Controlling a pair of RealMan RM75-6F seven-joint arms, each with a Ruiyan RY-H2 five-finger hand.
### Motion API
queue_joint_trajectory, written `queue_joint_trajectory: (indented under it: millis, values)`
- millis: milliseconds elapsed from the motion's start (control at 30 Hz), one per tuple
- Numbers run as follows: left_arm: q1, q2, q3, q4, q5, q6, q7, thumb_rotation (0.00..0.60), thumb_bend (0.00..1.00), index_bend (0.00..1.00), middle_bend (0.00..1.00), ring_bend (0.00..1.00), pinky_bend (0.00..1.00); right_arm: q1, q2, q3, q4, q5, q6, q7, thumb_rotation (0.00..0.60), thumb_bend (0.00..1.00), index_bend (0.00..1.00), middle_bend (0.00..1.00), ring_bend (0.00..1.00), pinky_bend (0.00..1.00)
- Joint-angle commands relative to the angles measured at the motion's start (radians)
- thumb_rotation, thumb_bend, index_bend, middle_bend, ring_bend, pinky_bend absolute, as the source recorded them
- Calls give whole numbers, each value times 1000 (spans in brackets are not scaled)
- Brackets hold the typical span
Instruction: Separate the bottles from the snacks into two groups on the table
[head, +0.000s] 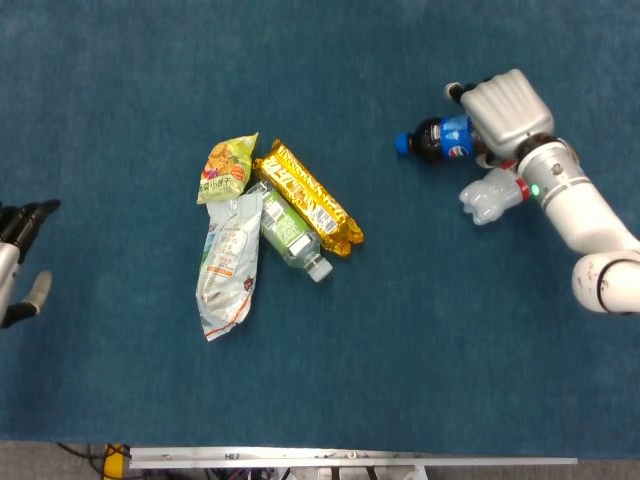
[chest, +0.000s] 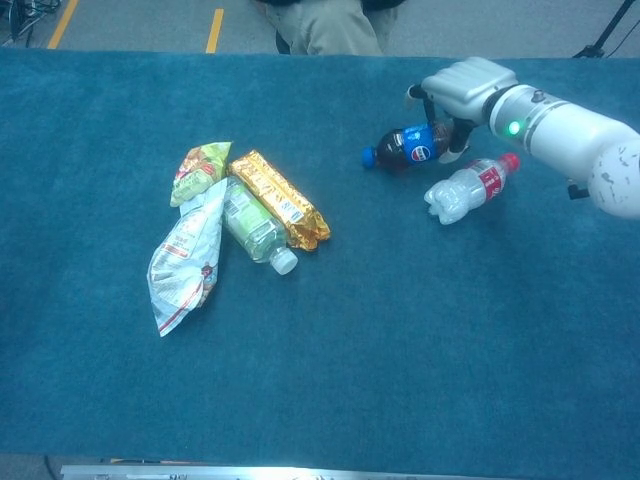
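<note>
Right hand (head: 507, 108) is opening around the cola bottle's base end, letting it go, blue cap pointing toward the gold snack pack (head: 307, 198); bottle looks tilted, can't tell if it touches the table (chest: 400, 350). Clear bottle w/ red label (chest: 464, 187) lies just beside the cola bottle, on its near side. Well apart from the cola bottle: gold snack pack, green-label bottle (head: 289, 232) touching it, silver pouch (head: 228, 263) overlapping that bottle, small green chip bag (head: 226, 167) at the pile's far end. Left hand (head: 18, 270) at frame edge, fingers apart, holding nothing.
</note>
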Motion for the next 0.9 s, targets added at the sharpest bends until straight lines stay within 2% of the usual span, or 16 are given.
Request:
queue_joint_trajectory:
  millis: [33, 267, 400, 567, 733, 900]
  values:
    - [1, 1, 1, -1, -1, 1, 0, 600, 405, 100, 196, 191, 146, 2, 3, -3, -9, -4, -3, 3, 600, 109, 214, 394, 392, 588]
    - [0, 3, 0, -2, -2, 0, 3, 600, 405, 100, 196, 192, 146, -9, 55, 10, -120, -89, 16, 62, 600, 109, 209, 393, 380, 584]
    - [-1, 2, -2, -1, -4, 0, 4, 600, 405, 100, 196, 192, 146, -21, 97, 6, -215, -201, 36, 100, 600, 109, 209, 392, 361, 543]
    - [-1, 1, -1, 1, -10, -5, 4, 600, 405, 100, 196, 192, 146, -19, 147, -37, -342, -389, -2, 139, 600, 109, 209, 393, 335, 463]
    - [4, 3, 1, 4, -10, 1, -1, 600, 405, 100, 196, 192, 146, -14, 141, -75, -398, -527, -6, 130, 600, 109, 209, 392, 316, 438]
    - [12, 4, 4, 12, -10, 10, -12, 600, 405, 100, 195, 192, 146, -1, 106, -88, -415, -560, -28, 107, 600, 109, 208, 392, 313, 436]
